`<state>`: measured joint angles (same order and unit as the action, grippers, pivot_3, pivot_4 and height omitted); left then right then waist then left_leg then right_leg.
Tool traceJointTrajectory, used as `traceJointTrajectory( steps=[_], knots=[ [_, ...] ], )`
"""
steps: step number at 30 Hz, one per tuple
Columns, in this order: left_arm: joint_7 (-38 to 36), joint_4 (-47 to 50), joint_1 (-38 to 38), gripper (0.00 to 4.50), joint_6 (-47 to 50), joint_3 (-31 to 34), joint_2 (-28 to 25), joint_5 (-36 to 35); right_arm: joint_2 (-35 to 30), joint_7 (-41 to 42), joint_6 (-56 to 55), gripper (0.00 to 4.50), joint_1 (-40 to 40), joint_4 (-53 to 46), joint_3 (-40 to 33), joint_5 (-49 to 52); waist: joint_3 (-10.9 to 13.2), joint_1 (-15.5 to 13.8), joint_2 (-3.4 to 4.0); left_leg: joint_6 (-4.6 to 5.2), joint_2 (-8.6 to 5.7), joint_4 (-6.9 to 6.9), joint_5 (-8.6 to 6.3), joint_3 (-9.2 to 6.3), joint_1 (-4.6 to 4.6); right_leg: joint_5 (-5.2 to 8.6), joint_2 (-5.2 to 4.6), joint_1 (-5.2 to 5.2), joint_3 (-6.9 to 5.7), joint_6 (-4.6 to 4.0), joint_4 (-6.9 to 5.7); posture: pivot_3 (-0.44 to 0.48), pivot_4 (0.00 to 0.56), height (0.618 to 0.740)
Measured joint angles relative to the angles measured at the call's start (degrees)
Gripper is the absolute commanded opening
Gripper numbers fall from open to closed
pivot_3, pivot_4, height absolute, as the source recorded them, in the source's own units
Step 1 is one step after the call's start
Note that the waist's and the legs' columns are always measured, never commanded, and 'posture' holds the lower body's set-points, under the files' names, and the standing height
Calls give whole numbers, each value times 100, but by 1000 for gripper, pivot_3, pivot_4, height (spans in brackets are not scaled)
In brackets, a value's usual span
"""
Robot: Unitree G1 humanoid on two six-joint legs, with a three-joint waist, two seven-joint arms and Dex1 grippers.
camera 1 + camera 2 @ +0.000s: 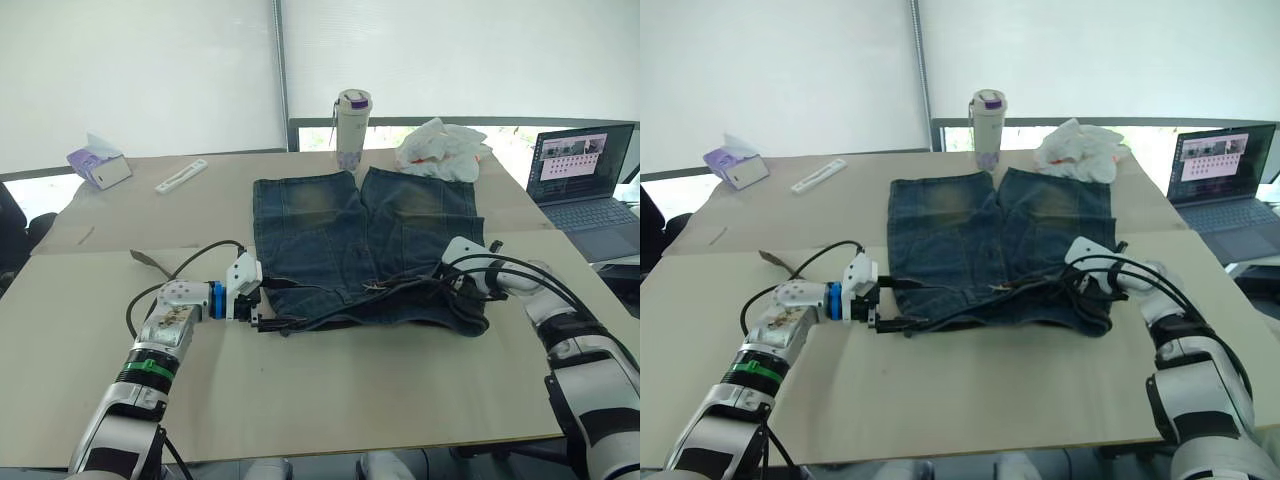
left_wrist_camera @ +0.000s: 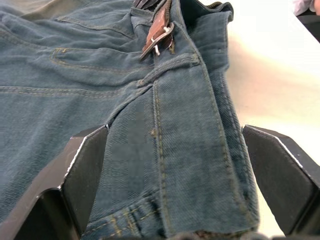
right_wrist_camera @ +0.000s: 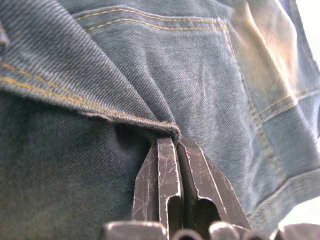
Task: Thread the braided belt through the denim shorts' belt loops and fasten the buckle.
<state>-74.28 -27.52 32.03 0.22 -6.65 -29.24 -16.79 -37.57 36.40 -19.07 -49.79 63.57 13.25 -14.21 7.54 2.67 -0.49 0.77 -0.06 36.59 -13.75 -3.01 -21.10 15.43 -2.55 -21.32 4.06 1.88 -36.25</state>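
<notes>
The denim shorts [image 1: 365, 245] lay flat on the table [image 1: 330, 400] with the waistband toward the robot and the legs pointing away. The left gripper [image 1: 255, 308] sat at the left end of the waistband with its fingers [image 2: 82, 170] spread wide, one on each side of the waistband edge; the cloth lay between them without being pinched. Beyond these fingers, further along the waistband, the braided belt [image 2: 156, 32] lay on the denim, and its silver buckle [image 2: 162, 36] rested just beside a belt loop [image 2: 170, 67]. In the head views the belt ran as a dark strap along the waistband between the two grippers. The right gripper [image 1: 1092, 290] sat at the right end of the waistband. Its fingers [image 3: 167, 182] were pressed together, and a fold of denim with a stitched hem bunched over their tips; whether the fold was clamped between them could not be determined. On the far side of the shorts stood a white bottle [image 1: 352, 128] with a purple lid, a crumpled white bag [image 1: 442, 150], a tissue box [image 1: 99, 165] and an open laptop [image 1: 588, 185]. No writing or brand label could be read on any item.
</notes>
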Motion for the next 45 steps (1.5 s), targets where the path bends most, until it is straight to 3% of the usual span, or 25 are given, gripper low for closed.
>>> traceJointTrajectory(
  steps=[2, 8, 11, 12, 15, 19, 20, 25, 32, 45],
  knots=[
    [56, -79, 43, 4500, -30, 98, -25, 1, 121, 138, 182, 40, -7, -3, -195, 213, 0, 29, 0, 0, 1, 0, 0, -9, 2, -1, 2, 0, 1, -1, -2, 0, 150, 740],
    [133, -82, 58, 4500, -21, 349, -151, -16, -109, 1027, 510, 2063, 387, -800, -398, 555, -1, 58, 3, 0, 1, -8, 0, -23, 1, 0, -1, -1, 0, 0, -2, 0, 150, 740],
    [237, 20, -141, 4500, 96, 615, -298, -123, -449, 1556, 904, 2942, 934, -1571, -627, 889, -2, 16, 5, 0, 3, -11, 0, -27, 1, 0, -8, -1, 0, 0, -1, 0, 150, 740],
    [330, 85, -225, 4500, 208, 761, -317, -188, -576, 1702, 1130, 3462, 1165, -1929, -776, 1057, -2, -5, 5, 0, 3, -10, 0, -28, 0, 0, -9, -2, 0, 1, 0, 0, 150, 740],
    [691, 343, -456, 4500, 470, 1173, -332, -412, -846, 1967, 1758, 4444, 1704, -2951, -1183, 1522, -2, -25, 5, 0, 5, -10, 0, -29, 0, 0, -11, -1, 1, 1, -1, 0, 150, 740],
    [1492, 753, -700, 4500, 780, 1627, -259, -562, -977, 2238, 2401, 4482, 2274, -4238, -1591, 2130, -2, -19, 5, -1, 15, -11, -1, -30, 1, 0, -7, 0, 2, 1, 1, 0, 150, 740],
    [2352, 955, -825, 4500, 915, 1942, -52, -527, -842, 2226, 2815, 4482, 2672, -5139, -1853, 2644, -3, -24, 5, -1, 24, -19, -1, -32, 2, 0, -7, 0, 5, 1, 0, 0, 150, 740],
    [4895, 1329, -884, 4500, 1519, 2607, 497, -240, -152, 2080, 3721, 4482, 3371, -7511, -2038, 4079, -2, -70, 2, -4, 22, -18, -2, -38, -3, -1, -9, -1, 2, 2, 1, 0, 150, 740],
    [7552, 1632, -524, 4500, 2546, 3123, 1136, 150, -97, 1798, 4220, 4482, 3640, -8441, -1834, 4421, -7, -266, -15, -13, -14, -18, -1, -34, -4, -8, -50, -1, -13, 20, 11, 0, 150, 740],
    [8204, 1347, 289, 4500, 4535, 2847, 1233, 274, -60, 1617, 4222, 4482, 3370, -8415, -1784, 4359, -3, -237, -30, -16, -27, -19, 2, -25, -4, -9, -53, -5, -15, 27, 15, 0, 150, 740]
  ],
)
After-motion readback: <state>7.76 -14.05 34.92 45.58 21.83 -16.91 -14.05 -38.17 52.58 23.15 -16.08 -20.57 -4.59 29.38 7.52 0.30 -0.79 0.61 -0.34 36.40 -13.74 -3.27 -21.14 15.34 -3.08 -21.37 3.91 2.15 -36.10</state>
